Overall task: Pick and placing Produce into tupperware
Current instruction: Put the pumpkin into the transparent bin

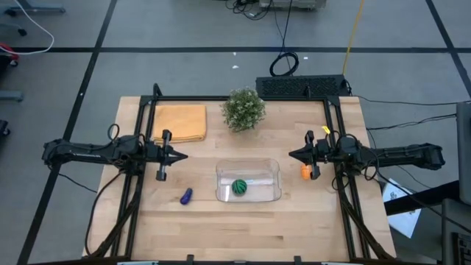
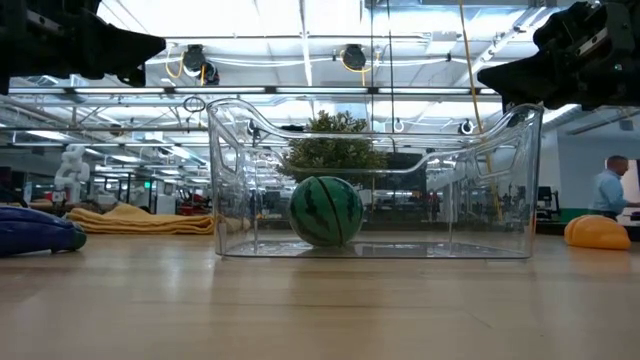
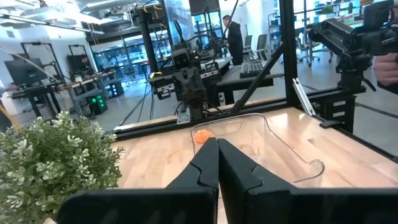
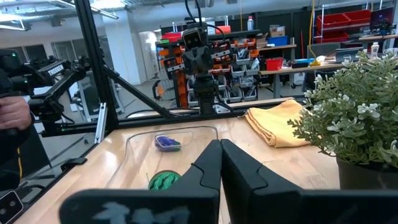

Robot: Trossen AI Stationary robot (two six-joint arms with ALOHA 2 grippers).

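The clear tupperware [image 1: 249,181] sits at the table's middle, and the green striped ball [image 1: 240,187] rests on its floor, also plain in the low view [image 2: 326,211]. The purple piece [image 1: 186,196] lies on the table left of the container. The orange piece [image 1: 306,172] lies on the table right of it, just below the right gripper. My left gripper [image 1: 184,155] hovers shut above the table, left of the container. My right gripper [image 1: 291,154] hovers shut at the container's right, raised above the wood.
A bushy potted plant [image 1: 243,109] stands at the far middle of the table. A folded yellow-orange cloth [image 1: 179,122] lies far left. Black frame rails [image 1: 140,191] run along both sides. A person [image 2: 607,190] stands in the room beyond.
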